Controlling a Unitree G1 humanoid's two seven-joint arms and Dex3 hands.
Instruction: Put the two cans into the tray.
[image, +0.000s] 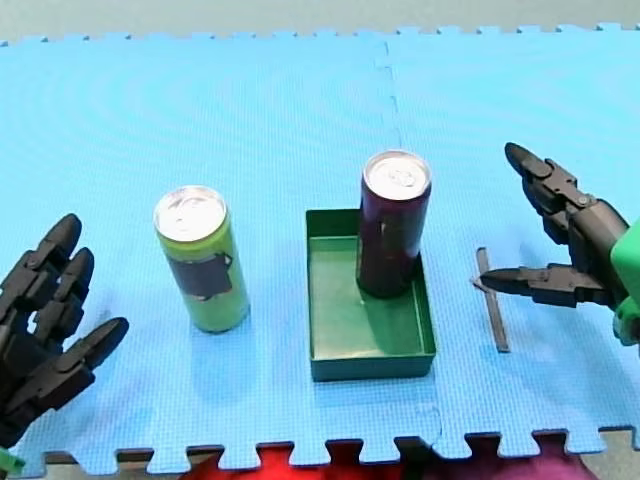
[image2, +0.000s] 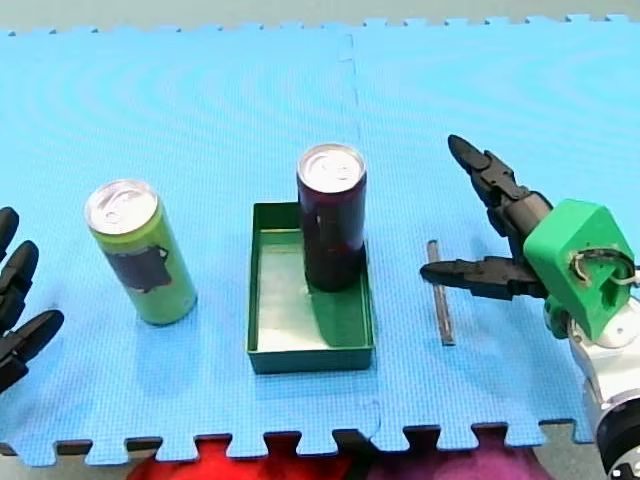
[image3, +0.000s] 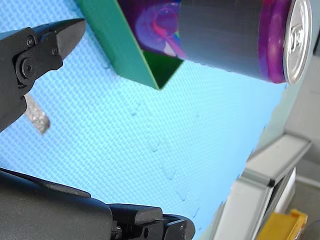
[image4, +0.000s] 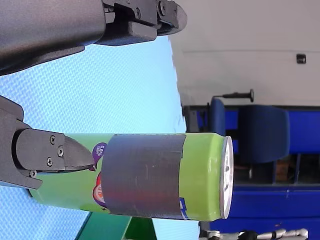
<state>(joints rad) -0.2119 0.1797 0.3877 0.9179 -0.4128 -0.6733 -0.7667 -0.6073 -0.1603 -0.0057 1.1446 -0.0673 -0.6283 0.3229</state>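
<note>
A blue foam mat (image: 300, 130) of interlocking tiles covers the work surface. A green rectangular tray (image: 372, 366) sits on the mat near its centre, just left of the seam between tiles. The purple can (image: 393, 235) stands upright inside the tray, in the far right corner, with its pull-tab top facing up. The green can (image: 203, 265) stands upright on the mat to the left of the tray, near it but not touching, and is outside the tray. Each can carries a dark patch over its label. The left hand (image: 45, 325) is at the near left edge of the mat, well apart from the green can; it is empty and unclenched. The right hand (image: 585, 235) is to the right of the tray, apart from the purple can; it is also empty and unclenched. A thin grey strip (image: 493, 300) lies flat on the mat between the tray and the right hand. In the second wrist view, a black fingertip (image4: 55, 152) overlaps the lower body of the green can; contact cannot be determined there. In the first wrist view, the purple can shows above a corner of the tray wall.
</note>
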